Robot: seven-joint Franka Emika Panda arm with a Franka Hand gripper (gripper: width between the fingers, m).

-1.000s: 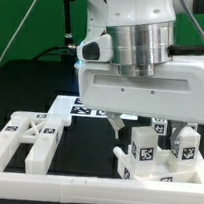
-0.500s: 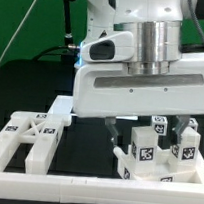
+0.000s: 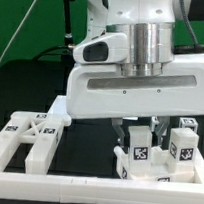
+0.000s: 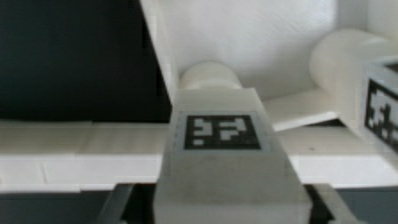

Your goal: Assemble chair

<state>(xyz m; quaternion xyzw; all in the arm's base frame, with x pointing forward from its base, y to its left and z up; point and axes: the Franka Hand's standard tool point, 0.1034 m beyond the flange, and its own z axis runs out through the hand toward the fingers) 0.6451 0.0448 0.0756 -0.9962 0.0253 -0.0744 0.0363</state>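
In the wrist view my gripper (image 4: 224,208) is shut on a white chair leg (image 4: 222,120). The leg is a blocky post with a rounded end and a black-and-white tag on its face. My dark fingers (image 4: 135,205) press on both its sides. In the exterior view the big white hand is above the fingers and the leg. Under the hand, at the exterior view's right, stands a cluster of tagged white chair parts (image 3: 146,152). A cross-braced chair piece (image 3: 27,136) with tags lies at the exterior view's left.
A long white border rail (image 3: 92,193) runs along the front. The marker board (image 3: 61,109) lies behind the cross-braced piece. In the wrist view a white slab (image 4: 231,35) and a rounded white part (image 4: 347,60) lie beyond the held leg.
The hand has turned, and its fingers have closed on the leg. The leg and the tagged parts by it have shifted a little.
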